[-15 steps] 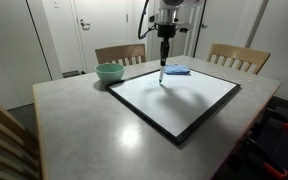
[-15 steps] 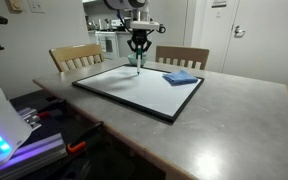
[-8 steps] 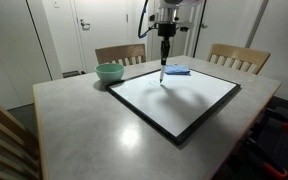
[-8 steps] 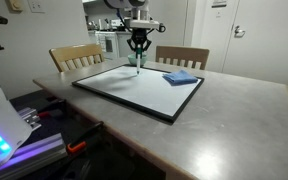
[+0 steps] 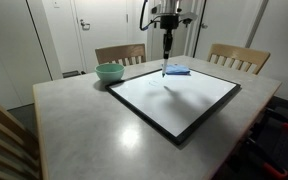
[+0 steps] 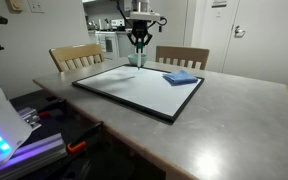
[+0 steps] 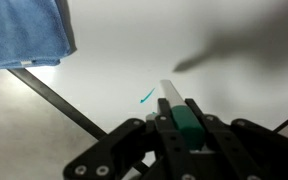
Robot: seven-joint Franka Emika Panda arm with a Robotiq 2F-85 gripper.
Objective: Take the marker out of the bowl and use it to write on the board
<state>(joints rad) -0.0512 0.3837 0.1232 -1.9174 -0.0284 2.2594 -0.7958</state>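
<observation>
My gripper (image 5: 168, 45) is shut on the marker (image 5: 164, 66), a pale stick with a green end, and holds it upright a little above the far edge of the board (image 5: 174, 98). In the wrist view the marker (image 7: 176, 103) sits between the jaws (image 7: 184, 120) over the white face (image 7: 204, 40), and a short teal stroke (image 7: 146, 97) shows on the board. The mint-green bowl (image 5: 109, 72) stands on the table beside the board's far corner, apart from the gripper. Both exterior views show the gripper (image 6: 137, 40) and the board (image 6: 134, 88).
A blue cloth (image 5: 177, 70) lies on the board's far edge, close to the marker; it also shows in the wrist view (image 7: 24, 30) and in an exterior view (image 6: 181, 77). Wooden chairs (image 5: 119, 53) (image 5: 239, 57) stand at the table's far side.
My gripper has risen with the marker, so the tip is now off the board's face. The bowl, cloth and board have not moved.
</observation>
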